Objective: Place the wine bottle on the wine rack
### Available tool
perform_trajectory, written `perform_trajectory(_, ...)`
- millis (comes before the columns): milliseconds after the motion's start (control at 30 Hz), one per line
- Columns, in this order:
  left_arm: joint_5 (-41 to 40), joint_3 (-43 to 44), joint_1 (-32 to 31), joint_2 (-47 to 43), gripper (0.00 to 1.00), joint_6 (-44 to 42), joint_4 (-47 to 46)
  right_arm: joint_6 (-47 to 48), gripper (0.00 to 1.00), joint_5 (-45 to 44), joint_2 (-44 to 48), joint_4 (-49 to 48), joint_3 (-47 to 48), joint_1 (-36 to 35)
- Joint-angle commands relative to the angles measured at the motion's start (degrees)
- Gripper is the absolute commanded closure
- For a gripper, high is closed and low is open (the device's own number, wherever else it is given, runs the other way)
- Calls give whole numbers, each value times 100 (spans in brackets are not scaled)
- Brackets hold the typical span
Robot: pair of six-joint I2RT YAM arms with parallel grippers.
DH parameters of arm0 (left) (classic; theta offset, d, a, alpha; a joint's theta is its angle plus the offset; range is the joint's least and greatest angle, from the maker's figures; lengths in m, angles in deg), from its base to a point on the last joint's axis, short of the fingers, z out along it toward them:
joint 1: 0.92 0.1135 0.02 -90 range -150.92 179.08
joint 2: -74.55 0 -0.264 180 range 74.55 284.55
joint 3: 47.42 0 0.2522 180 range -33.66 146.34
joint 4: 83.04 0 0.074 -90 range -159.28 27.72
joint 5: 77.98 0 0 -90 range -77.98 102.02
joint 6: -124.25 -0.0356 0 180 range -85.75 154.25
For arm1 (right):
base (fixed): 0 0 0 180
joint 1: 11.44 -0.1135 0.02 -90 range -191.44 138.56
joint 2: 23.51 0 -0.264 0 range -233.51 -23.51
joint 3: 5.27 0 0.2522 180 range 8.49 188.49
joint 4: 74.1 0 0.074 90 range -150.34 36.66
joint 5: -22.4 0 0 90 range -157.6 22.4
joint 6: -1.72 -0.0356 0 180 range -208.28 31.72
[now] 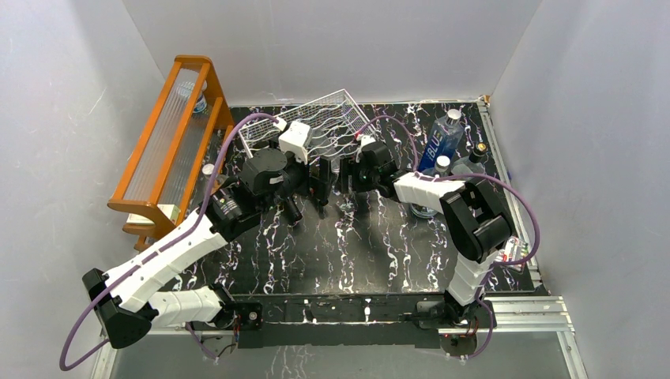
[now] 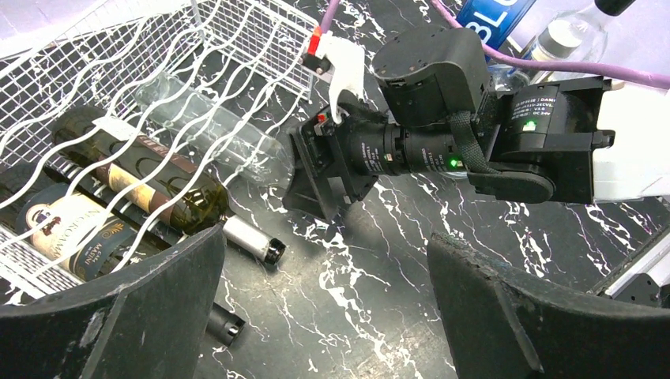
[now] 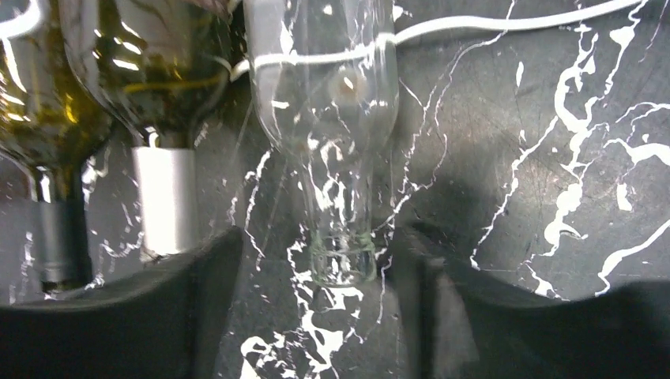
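The jaws of the right gripper (image 3: 316,268) are seen parted, one finger on each side of the neck of the clear wine bottle (image 3: 332,118). A narrow gap is left between each finger and the glass, so nothing is clamped. The mouth of the bottle is pointed toward the right wrist and lies level with the fingertips.

The jaws of the left gripper (image 2: 324,300) are spread wide and nothing is held between them. They are faced toward the right gripper from across the worktop (image 1: 332,245), with the clear bottle off to their left.

The clear bottle is laid on its side in the wine rack (image 2: 237,31), its body among the wavy wires and its neck stuck out past the rack's edge over the worktop. Just beside it in the rack a dark bottle (image 2: 158,178) with a silver-capped neck is laid the same way. Next to that a second dark bottle (image 2: 63,229) with a pale label and a black-capped neck is seen.

The rack is placed toward the back of the black marbled worktop. An orange wooden shelf (image 1: 170,142) stands at the left. A blue-labelled bottle (image 1: 442,138) is stood among other bottles at the back right, well apart from the rack.
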Motion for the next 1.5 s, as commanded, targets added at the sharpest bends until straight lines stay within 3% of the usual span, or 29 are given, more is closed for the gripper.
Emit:
perform_trajectory(0, -56, -52, -9, -126, 2, -78, -93, 306, 32, 208, 145, 111, -53, -8)
perform_trajectory(167, 53, 24, -13, -82, 2, -102, -42, 558, 54, 260, -58, 140, 126, -5)
perform_trajectory(300, 91, 34, -13, -66, 2, -121, -40, 599, 65, 267, -226, 156, 406, -10)
perform_trajectory(667, 107, 52, -12, -29, 2, -148, -14, 767, 68, 247, -499, 88, 879, -9)
perform_trajectory(733, 120, 44, -11, -20, 2, -147, -22, 769, 64, 258, -582, 240, 1044, -3)
perform_trajectory(867, 119, 69, -9, -11, 2, -170, -24, 755, 41, 285, -709, 824, 1430, -1)
perform_trajectory(933, 86, 69, -13, -27, 2, -181, -23, 671, 28, 216, -416, 657, 1181, 1)
perform_trajectory(1000, 25, 63, -6, -42, 2, -192, -23, 596, 21, 106, -63, 360, 899, 3)
perform_trajectory(1233, -198, 91, -4, 34, 2, -197, 16, 328, 15, -906, 875, 656, 778, 88)
perform_trajectory(1467, 256, 333, 306, 390, 2, -244, -268, 32, 20, -1296, 1844, 797, 644, 163)
